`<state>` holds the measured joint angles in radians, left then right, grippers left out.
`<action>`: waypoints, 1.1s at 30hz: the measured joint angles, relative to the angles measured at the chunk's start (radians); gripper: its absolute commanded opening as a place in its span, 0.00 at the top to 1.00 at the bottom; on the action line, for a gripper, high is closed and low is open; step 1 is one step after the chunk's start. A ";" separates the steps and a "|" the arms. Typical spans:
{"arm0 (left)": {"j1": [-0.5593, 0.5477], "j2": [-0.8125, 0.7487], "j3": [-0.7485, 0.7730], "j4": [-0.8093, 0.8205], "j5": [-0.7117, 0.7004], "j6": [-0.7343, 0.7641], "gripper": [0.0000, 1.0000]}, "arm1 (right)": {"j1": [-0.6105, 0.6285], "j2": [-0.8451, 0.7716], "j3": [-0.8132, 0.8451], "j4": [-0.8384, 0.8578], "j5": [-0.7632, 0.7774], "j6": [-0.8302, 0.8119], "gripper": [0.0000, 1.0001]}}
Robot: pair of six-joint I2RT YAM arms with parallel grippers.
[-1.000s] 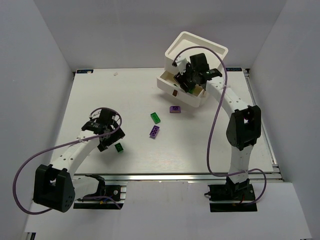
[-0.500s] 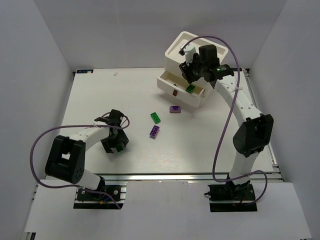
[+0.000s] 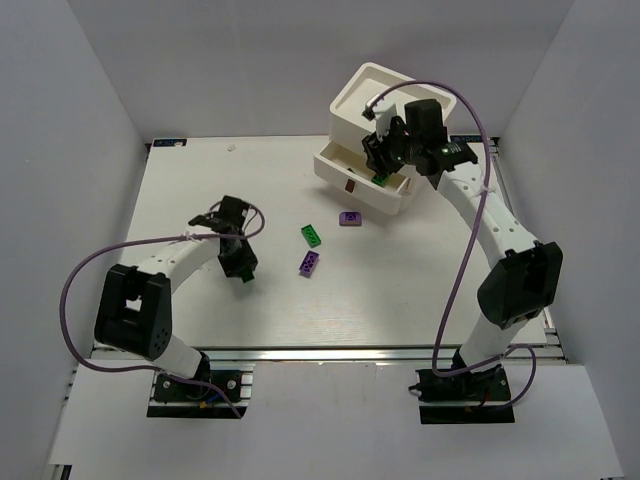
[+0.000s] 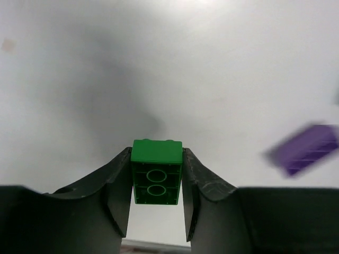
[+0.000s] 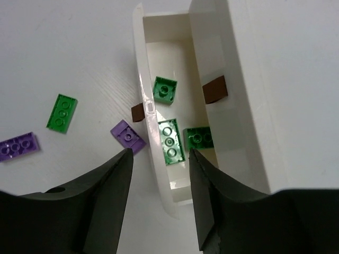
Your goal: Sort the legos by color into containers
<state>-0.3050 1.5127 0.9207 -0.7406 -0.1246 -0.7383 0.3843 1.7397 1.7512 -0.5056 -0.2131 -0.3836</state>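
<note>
White table [image 3: 190,190] filled most of the top view. Two white bins stood at its far right. The top bin [image 3: 352,98] leaned over the back of the bottom bin [image 3: 378,203], so only a strip of the bottom one was left open.

The right gripper [image 3: 385,160] hung just over that open strip. Its fingers were wide apart and held nothing. The left gripper [image 3: 238,266] was low over the near left part of the table. Its fingers were pinched close on a green brick [image 4: 157,174]. They pressed on the long sides, so the brick's long way pointed out along the fingers.

Three green bricks [image 5: 170,141] lay in the open strip, so this looked like the green bin. It lay far and to the right of the held brick, well apart, with the whole middle of the table between. The right arm was much nearer the bin, but the left one had the brick, so I think it needed a long reach far and right.

A loose green brick [image 3: 312,234] lay in the middle. One purple brick [image 3: 349,218] lay near the bottom bin, and another purple brick [image 3: 309,263] lay nearer the arms.
</note>
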 measured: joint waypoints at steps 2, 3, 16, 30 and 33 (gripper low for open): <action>0.000 0.000 0.085 0.023 0.026 0.011 1.00 | -0.001 -0.036 -0.053 0.014 -0.003 0.003 0.63; 0.000 0.000 0.132 0.049 0.048 0.016 1.00 | -0.003 -0.053 -0.074 0.014 -0.007 0.009 0.71; -0.009 0.483 0.840 0.516 0.412 -0.103 1.00 | -0.048 -0.124 -0.164 0.034 -0.102 0.063 1.00; -0.081 0.783 1.100 0.636 0.505 -0.258 0.51 | -0.048 -0.124 -0.164 0.037 -0.108 0.082 0.87; -0.091 0.783 1.100 0.646 0.508 -0.262 0.36 | -0.048 -0.124 -0.164 0.036 -0.110 0.087 0.60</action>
<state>-0.3962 2.2959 2.0209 -0.0944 0.3836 -1.0008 0.3359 1.6157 1.5871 -0.4694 -0.3233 -0.2966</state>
